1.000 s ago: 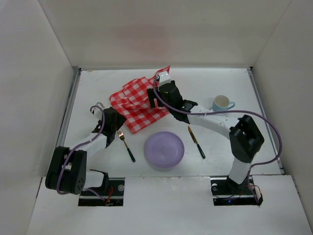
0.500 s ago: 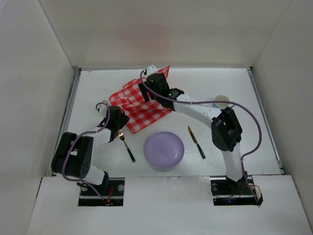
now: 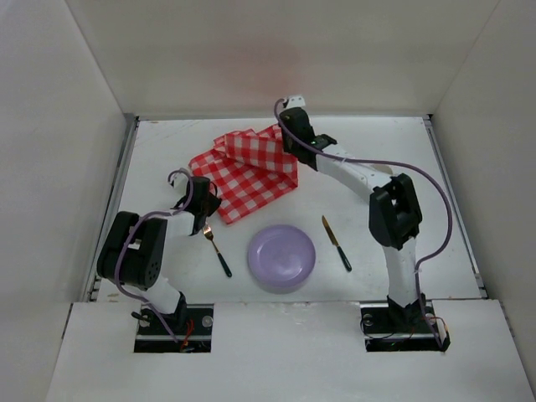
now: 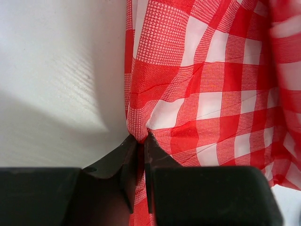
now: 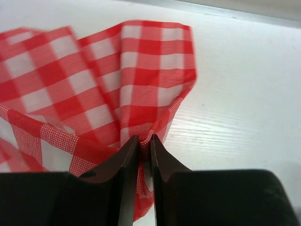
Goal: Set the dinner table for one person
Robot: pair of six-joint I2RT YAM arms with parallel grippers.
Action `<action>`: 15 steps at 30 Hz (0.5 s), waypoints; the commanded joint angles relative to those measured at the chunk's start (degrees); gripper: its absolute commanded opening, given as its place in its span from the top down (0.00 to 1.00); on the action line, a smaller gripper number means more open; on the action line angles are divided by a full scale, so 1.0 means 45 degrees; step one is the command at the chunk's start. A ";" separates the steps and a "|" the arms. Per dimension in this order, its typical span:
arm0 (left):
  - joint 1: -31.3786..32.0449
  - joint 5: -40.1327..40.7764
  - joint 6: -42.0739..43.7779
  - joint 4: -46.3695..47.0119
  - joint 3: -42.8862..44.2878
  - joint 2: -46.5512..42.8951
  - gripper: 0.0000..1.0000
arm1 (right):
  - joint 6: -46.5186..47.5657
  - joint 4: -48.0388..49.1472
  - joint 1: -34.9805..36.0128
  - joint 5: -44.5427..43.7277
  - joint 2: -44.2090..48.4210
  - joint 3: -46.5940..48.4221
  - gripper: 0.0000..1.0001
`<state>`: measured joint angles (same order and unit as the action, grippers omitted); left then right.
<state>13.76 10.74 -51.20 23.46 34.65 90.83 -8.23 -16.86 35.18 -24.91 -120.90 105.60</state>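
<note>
Dinner table (image 3: 402,151): matte white top, fills the floor between the tall white panels (image 3: 50,126). Red-checked cloth (image 3: 251,172) lies rumpled on it, far half, left of centre. Left gripper (image 4: 141,139) is pinched tight on a fold at the cloth's near-left edge. Right gripper (image 5: 143,141) is pinched on the cloth's far-right corner, fabric bunched there. Toward the near edge, left to right: fork (image 3: 216,249), purple plate (image 3: 281,256), knife (image 3: 337,242), none touching.

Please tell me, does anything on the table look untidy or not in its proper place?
Yes. The checked cloth is crumpled and folded over itself at the far side, not lying flat. The left hand and the right hand each pinch an edge of it.
</note>
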 commanded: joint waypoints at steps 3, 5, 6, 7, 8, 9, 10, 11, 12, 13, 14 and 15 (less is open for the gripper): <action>-0.0060 0.0347 -0.0165 0.0138 0.0599 0.0304 0.95 | -0.3069 0.1247 -0.2082 -0.0363 0.1339 -0.1627 0.78; -0.0138 0.0503 -0.0185 0.0079 0.0619 0.0305 0.96 | -0.3812 0.1286 -0.2688 -0.0539 0.1650 -0.2524 0.78; -0.0196 0.0600 -0.0185 0.0060 0.0639 0.0266 0.96 | -0.4280 0.1364 -0.2962 -0.0598 0.1904 -0.3071 0.78; -0.0274 0.0698 -0.0185 0.0040 0.0639 0.0246 0.96 | -0.4691 0.1519 -0.3235 -0.0656 0.2177 -0.3656 0.76; -0.0333 0.0718 -0.0185 0.0040 0.0658 0.0227 0.96 | -0.4965 0.1656 -0.3412 -0.0695 0.2373 -0.4068 0.73; -0.0411 0.0738 -0.0185 0.0001 0.0697 0.0226 0.96 | -0.5336 0.1889 -0.3665 -0.0792 0.2704 -0.4711 0.70; -0.0508 0.0738 -0.0185 -0.0019 0.0775 0.0226 0.96 | -0.5475 0.2027 -0.3783 -0.0851 0.2881 -0.5046 0.71; -0.0606 0.0738 -0.0185 -0.0057 0.0853 0.0226 0.96 | -0.5689 0.2203 -0.4017 -0.0929 0.3173 -0.5571 0.71; -0.0684 0.0738 -0.0185 -0.0077 0.0912 0.0207 0.96 | -0.5787 0.2301 -0.4135 -0.0969 0.3350 -0.5828 0.69; -0.0762 0.0738 -0.0185 -0.0116 0.1009 0.0168 0.96 | -0.5827 0.2341 -0.4252 -0.0989 0.3564 -0.6101 0.65; -0.0840 0.0776 -0.0165 -0.0155 0.1087 0.0129 0.96 | -0.5866 0.2360 -0.4331 -0.1008 0.3818 -0.6355 0.59; -0.0899 0.0835 -0.0146 -0.0194 0.1127 0.0071 0.96 | -0.5886 0.2438 -0.4370 -0.1086 0.4130 -0.6648 0.53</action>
<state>10.90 12.25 -51.57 22.85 37.19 91.88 -31.38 -11.16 15.20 -28.25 -107.98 77.30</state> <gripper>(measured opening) 0.043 0.441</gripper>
